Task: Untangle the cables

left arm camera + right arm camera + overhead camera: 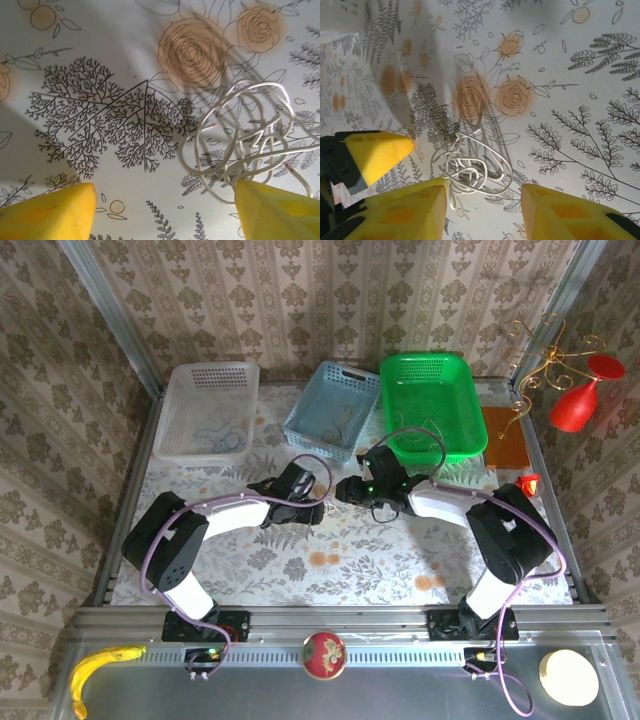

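Both tools gape empty; the cable knot (467,170) lies just ahead of my right tool (485,187), beside the right finger of my left tool (165,192).

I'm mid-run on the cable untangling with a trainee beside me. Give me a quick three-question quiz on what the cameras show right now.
1. True or false: the whitish cable knot sits inside a basket.
2. The left gripper has its jaws: A) shut on the knot, B) open, C) shut on nothing.
3. Fill in: the rightmost basket on the table is coloured ____.
Key: 1 false; 2 B; 3 green.
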Controlling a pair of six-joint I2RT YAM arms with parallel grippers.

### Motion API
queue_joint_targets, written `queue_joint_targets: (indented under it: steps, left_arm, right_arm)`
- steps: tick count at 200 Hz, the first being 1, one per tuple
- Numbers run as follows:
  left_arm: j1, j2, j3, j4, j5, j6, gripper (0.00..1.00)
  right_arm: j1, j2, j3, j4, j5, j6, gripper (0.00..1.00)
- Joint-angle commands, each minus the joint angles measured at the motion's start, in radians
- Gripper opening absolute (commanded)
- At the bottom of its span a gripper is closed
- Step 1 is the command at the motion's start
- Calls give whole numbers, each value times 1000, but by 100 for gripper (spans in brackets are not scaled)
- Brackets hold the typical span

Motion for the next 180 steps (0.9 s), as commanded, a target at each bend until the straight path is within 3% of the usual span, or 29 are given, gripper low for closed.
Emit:
queue_joint_targets:
  steps: [1,60,110,180]
  left_arm:
    - [-13,7,-6,-29,-34,17,72]
    - [-18,-36,-31,5,-8,-15,70]
    - [15,-150,-41,61,25,-56,79]
    - [50,-5,41,52,40,-2,81]
  right_arm:
    - [-3,31,12,7,-21,26,45]
    - [3,62,8,32,-45,51,46]
    - [3,56,14,28,-35,55,46]
    - [3,62,17,25,-25,71,46]
